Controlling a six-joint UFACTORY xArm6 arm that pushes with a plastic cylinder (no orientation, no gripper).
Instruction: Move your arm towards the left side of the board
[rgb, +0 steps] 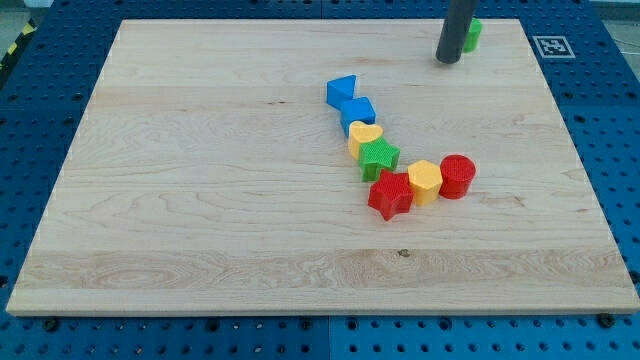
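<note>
Tip (447, 60) sits way up at the view's top right, nowhere near the left side of the board (180, 200) yet.

Near to far: red star (390, 195), yellow hexagon (425, 181), red cylinder (458, 176), green star (379, 157), yellow heart (364, 136), two blue blocks (350, 103), then a green block (472, 34) touching the rod. No claw, just a rod. Looks like the start; next is a long slide left, probably passing above the cluster.

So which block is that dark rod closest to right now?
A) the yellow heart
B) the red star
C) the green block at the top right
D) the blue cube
C. My tip sits near the view's top right, right beside the green block that peeks out from behind the rod, while the red star, blue cube and yellow heart lie apart in the cluster mid-board.
</note>
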